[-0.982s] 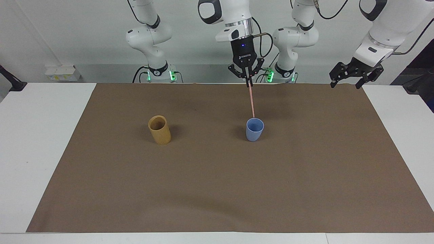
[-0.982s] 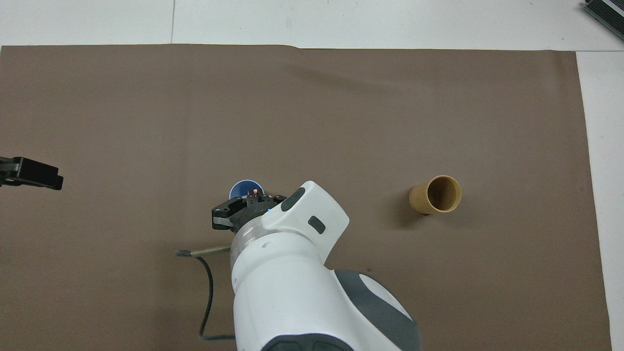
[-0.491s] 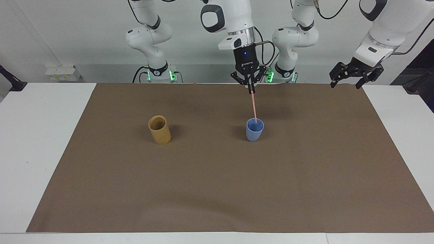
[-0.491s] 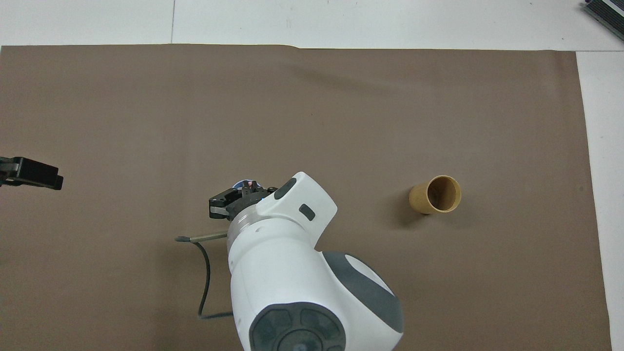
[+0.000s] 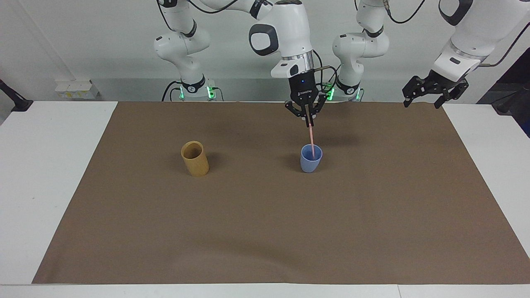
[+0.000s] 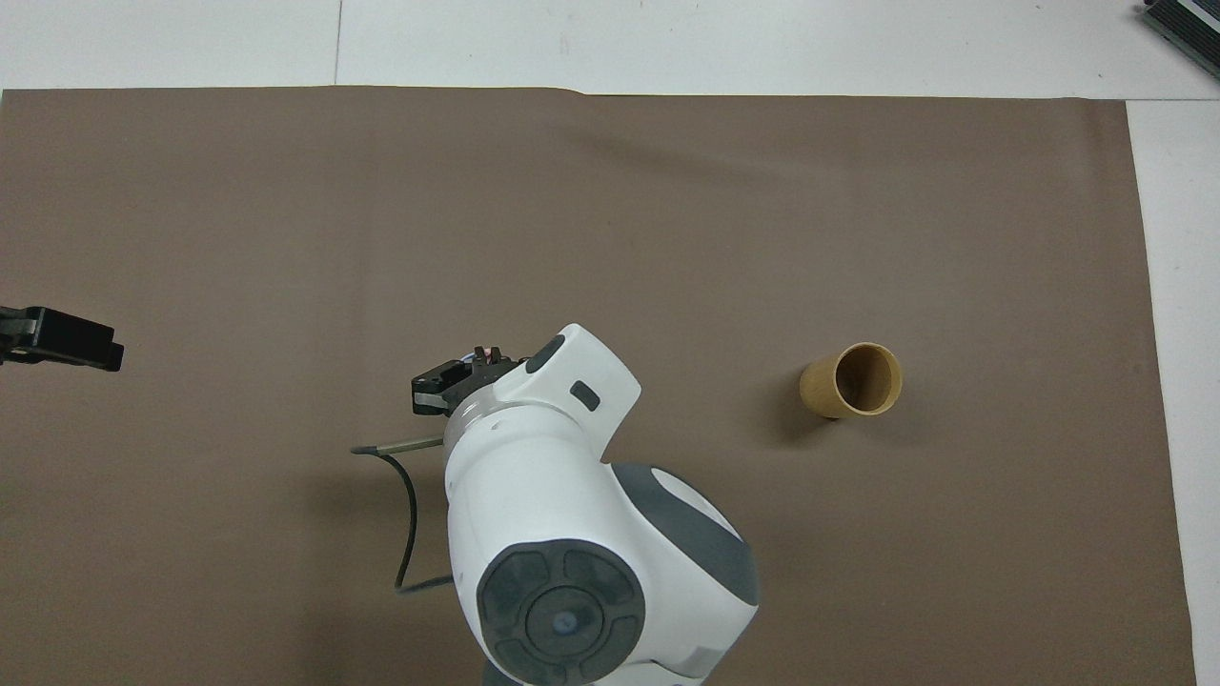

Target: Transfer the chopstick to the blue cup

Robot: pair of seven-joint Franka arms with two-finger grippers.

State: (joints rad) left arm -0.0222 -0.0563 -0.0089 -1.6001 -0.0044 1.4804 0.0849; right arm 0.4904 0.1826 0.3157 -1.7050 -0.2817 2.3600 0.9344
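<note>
Chopstick (image 5: 311,138), one thin pale-pink stick as far as could be seen, hung nearly upright from the right gripper (image 5: 307,120). The fingers were pinched narrow on its top end. Its lower end was inside the mouth of the blue cup (image 5: 310,162), below rim level in the facing view. Whether the tip touched the cup's bottom couldn't be told. The stick leaned slightly, w/ the top a bit nearer the robots than the bottom.

The blue cup stood upright on the brown mat (image 5: 265,227), roughly mid-table and a little toward the left arm's end. In the overhead view the right arm's wrist and gripper covered almost all of the cup, and only the pink top of the stick showed betw. the fingers.

A tan cylindrical holder (image 5: 194,159) stood upright on the same mat, well apart from the blue cup, toward the right arm's end and about as far from the robots. Its inside looked empty from overhead.

The left gripper (image 5: 422,103) waited raised over the mat's side at the left arm's end, about midway between the front and back of the white table (image 5: 41,174). Its fingers were spread wide w/ nothing betw. them.
</note>
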